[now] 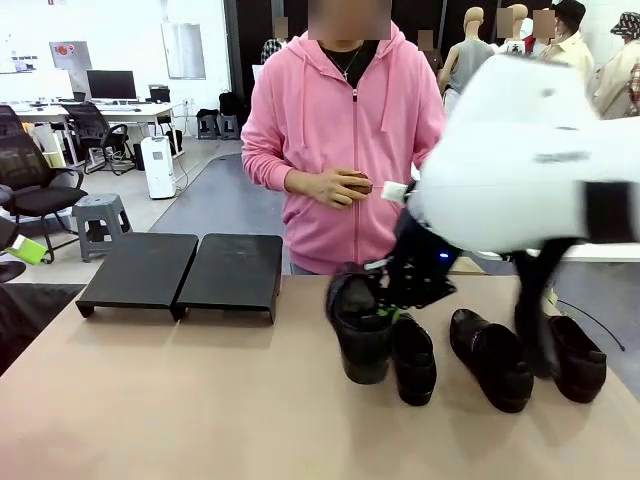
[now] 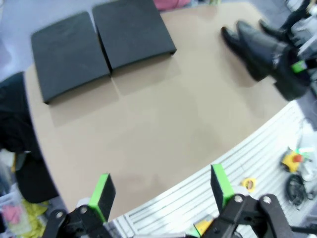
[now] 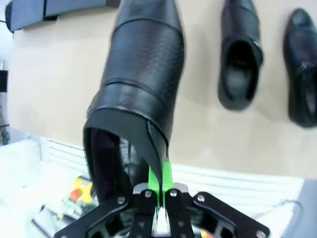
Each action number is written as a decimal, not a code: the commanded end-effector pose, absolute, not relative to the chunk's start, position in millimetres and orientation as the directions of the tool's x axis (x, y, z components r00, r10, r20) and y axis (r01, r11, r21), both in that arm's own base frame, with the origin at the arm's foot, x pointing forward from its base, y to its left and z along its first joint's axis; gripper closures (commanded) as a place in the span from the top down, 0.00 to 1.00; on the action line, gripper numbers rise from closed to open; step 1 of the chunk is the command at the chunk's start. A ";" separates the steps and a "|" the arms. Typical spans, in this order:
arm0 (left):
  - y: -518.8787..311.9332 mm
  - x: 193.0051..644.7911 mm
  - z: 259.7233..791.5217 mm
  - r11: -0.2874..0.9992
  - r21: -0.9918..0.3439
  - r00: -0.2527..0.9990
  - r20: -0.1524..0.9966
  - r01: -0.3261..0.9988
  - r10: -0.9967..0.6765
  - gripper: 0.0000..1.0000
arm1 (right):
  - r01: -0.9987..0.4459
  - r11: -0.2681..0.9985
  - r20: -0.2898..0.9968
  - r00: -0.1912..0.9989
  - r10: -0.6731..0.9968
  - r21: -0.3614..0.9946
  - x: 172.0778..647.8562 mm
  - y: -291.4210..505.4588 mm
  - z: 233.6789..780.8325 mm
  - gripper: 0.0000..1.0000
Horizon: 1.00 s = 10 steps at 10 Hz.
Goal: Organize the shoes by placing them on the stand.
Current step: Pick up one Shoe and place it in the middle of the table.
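Observation:
My right gripper is shut on the heel rim of one glossy black shoe. That shoe is held roughly level right of the table's centre, under the right gripper. Three more shoes lie in a row to its right. The stand is two black sloped platforms side by side at the far left, with nothing on them. My left gripper is open and holds nothing, high over the table's near edge; one green-padded finger shows at the left border.
A person in a pink hoodie stands at the far side, holding a small brown object in one hand. The tan tabletop is bare between the stand and the shoes. Office chairs and desks stand far behind.

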<state>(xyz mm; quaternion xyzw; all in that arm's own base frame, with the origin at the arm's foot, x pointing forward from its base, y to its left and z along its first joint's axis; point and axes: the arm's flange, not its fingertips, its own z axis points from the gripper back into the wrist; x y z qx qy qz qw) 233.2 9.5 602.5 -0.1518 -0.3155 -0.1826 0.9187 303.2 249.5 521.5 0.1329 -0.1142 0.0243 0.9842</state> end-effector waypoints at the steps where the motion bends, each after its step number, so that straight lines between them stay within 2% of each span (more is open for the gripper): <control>1: 10.0 232.6 601.5 0.879 -0.170 0.730 0.638 0.446 -0.247 1.00 | -0.092 0.959 0.254 0.967 0.021 0.269 252.3 244.9 514.9 0.00; 3: 10.0 232.6 601.5 0.879 -0.170 0.730 0.638 0.446 -0.247 1.00 | -0.311 0.888 0.213 0.945 0.249 0.340 230.6 259.2 511.2 0.00; 4: 10.0 232.6 601.5 0.879 -0.170 0.730 0.638 0.446 -0.247 1.00 | -0.111 0.961 0.248 0.968 0.046 0.254 250.7 241.3 522.0 0.00; 6: 10.0 232.6 601.5 0.879 -0.170 0.730 0.638 0.446 -0.247 1.00 | -0.111 0.961 0.248 0.968 0.046 0.254 250.7 241.3 522.0 0.00; 7: 10.0 232.6 601.5 0.879 -0.170 0.730 0.638 0.446 -0.247 1.00 | -0.170 0.947 0.232 0.967 0.106 0.273 233.9 248.2 513.8 0.00; 8: 10.0 232.6 601.5 0.879 -0.170 0.730 0.638 0.446 -0.247 1.00 | -0.266 0.931 0.292 0.938 0.189 0.250 231.5 288.3 502.3 0.00; 9: 10.0 232.6 601.5 0.879 -0.170 0.730 0.638 0.446 -0.247 1.00 | -0.316 0.911 0.283 0.929 0.240 0.265 234.0 335.6 486.5 0.00; 10: 10.0 232.6 601.5 0.879 -0.170 0.730 0.638 0.446 -0.247 1.00 | -0.293 0.904 0.267 0.940 0.213 0.312 244.7 369.7 466.7 0.00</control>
